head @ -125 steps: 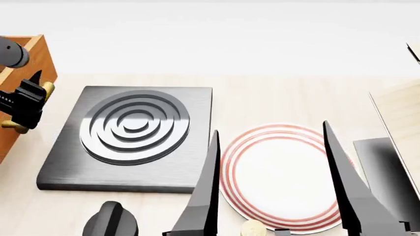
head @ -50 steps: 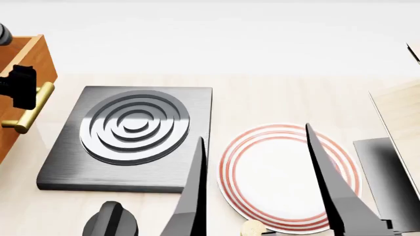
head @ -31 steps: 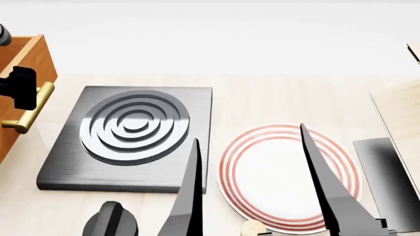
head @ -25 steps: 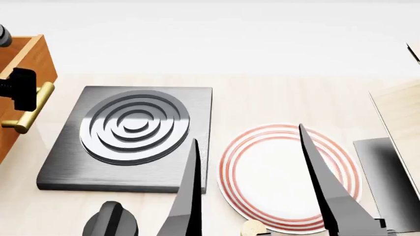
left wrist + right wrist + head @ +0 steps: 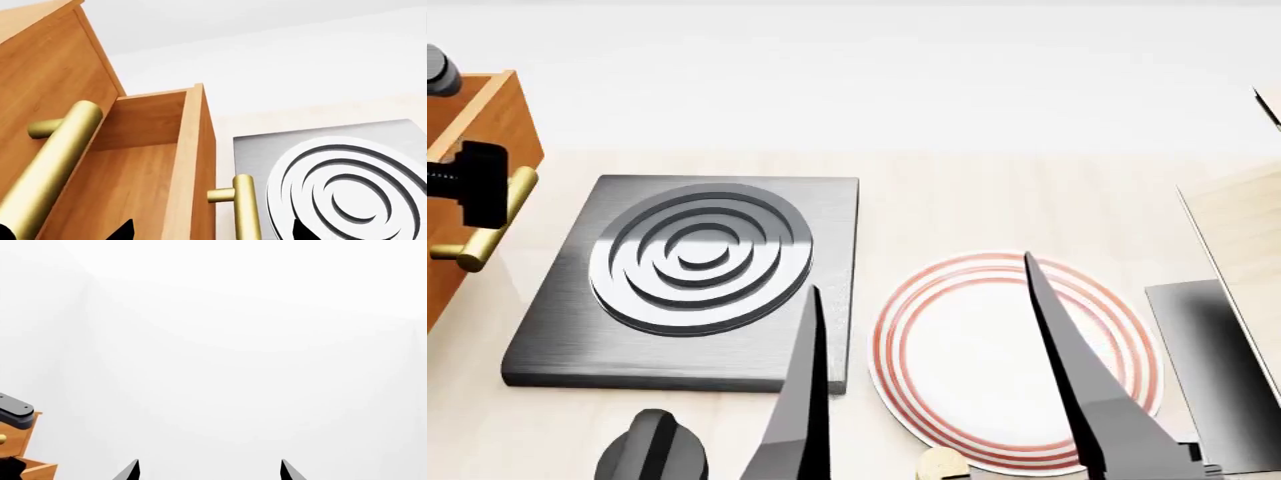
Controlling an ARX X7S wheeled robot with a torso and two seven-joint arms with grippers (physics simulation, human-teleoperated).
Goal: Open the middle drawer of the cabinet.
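The orange-brown cabinet point(image 5: 457, 262) stands at the far left of the head view. Its middle drawer point(image 5: 190, 165) is pulled out as an open box, and its brass bar handle point(image 5: 247, 212) shows in the left wrist view. The same handle point(image 5: 483, 235) shows in the head view. My left gripper point(image 5: 474, 185) is open by the handle's upper end. In the left wrist view this gripper point(image 5: 212, 232) has its jaws wide apart, with the handle in line between them. My right gripper point(image 5: 921, 275) is open and empty above the plate. In the right wrist view it point(image 5: 209, 464) faces a white wall.
A dark slab with silver rings point(image 5: 694, 270) lies beside the cabinet. A white plate with red rings point(image 5: 988, 350) lies to its right. Another drawer's brass handle point(image 5: 53, 165) is close to the left wrist camera. A black knob point(image 5: 654, 450) is at the front, and a pale wood box point(image 5: 1241, 240) at the right.
My left gripper has let go of the brass handle and moved up along it. My right gripper's fingers have shifted left and slightly back. The drawer has not moved.
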